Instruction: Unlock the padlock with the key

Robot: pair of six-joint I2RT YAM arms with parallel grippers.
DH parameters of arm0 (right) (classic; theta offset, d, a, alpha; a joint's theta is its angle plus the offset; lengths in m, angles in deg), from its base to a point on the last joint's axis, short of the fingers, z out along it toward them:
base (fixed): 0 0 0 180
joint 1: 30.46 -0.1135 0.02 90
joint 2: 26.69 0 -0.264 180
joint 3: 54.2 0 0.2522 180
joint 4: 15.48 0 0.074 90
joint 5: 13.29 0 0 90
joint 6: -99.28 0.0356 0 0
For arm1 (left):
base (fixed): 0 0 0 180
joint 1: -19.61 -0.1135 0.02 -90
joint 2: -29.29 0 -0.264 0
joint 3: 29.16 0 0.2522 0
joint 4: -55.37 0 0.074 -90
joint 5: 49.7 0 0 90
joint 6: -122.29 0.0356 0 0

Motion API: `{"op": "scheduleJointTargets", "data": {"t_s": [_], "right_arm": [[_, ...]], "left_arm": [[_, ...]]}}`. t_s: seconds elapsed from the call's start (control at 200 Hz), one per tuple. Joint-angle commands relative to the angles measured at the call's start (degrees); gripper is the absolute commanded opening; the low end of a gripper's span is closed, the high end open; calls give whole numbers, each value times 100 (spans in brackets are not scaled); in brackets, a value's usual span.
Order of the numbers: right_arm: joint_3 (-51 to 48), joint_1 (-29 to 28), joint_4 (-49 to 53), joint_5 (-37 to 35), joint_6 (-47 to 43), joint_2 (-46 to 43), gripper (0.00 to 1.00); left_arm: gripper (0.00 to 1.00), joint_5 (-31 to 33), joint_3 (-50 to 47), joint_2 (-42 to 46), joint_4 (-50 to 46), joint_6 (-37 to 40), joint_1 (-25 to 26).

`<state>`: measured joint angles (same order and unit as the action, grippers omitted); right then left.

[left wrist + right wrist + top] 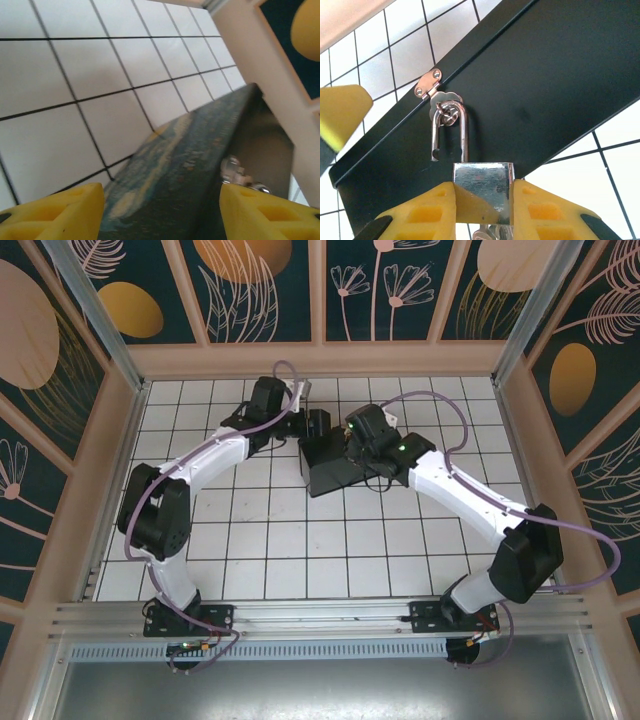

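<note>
The silver padlock (482, 185) hangs by its shackle from the hasp (427, 83) on the black box (545, 75). The shackle's short leg stands out of the body. My right gripper (482, 200) is shut on the padlock's body, one yellow finger on each side. The key (492, 234) bunch pokes out just under the body. My left gripper (160, 200) straddles the box's painted lid (180, 170), fingers still open. From above, the box (335, 472) sits mid-table with the left gripper (300, 425) at its back and the right gripper (360, 445) over it.
White gridded table (300, 550) runs between wooden side walls (520, 440). The back wall (320, 360) lies about two tiles behind the box. A yellow finger (340, 115) of the left gripper shows at the left edge of the right wrist view.
</note>
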<state>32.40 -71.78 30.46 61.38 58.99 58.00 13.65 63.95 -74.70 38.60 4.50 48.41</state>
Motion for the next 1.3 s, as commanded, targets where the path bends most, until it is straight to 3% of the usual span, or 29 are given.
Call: {"op": "scheduleJointTargets", "data": {"t_s": [0.0,0.25,0.46,0.611,0.881,0.956,1.086,1.296], "right_arm": [[-160,-187,15,-480,699,-104,0],[-256,-284,364,-1133,1155,-201,0],[-103,112,185,-876,441,-122,0],[-56,445,46,-884,232,-43,0],[182,478,-111,-650,-317,6,0],[187,499,-97,-708,-319,-64,0],[216,548,-187,-640,-326,-19,0],[305,764,-241,-740,-236,235,0]], "left_arm": [[63,-533,-374,480,353,-201,253],[61,-802,-987,1104,512,-768,391],[61,-749,-1209,1160,596,-937,484],[59,-332,-1181,960,403,-875,532],[59,923,-172,618,-621,-139,581],[58,886,299,102,-714,52,586],[45,920,781,-562,-833,418,666],[42,558,704,-728,-759,588,749]]}}
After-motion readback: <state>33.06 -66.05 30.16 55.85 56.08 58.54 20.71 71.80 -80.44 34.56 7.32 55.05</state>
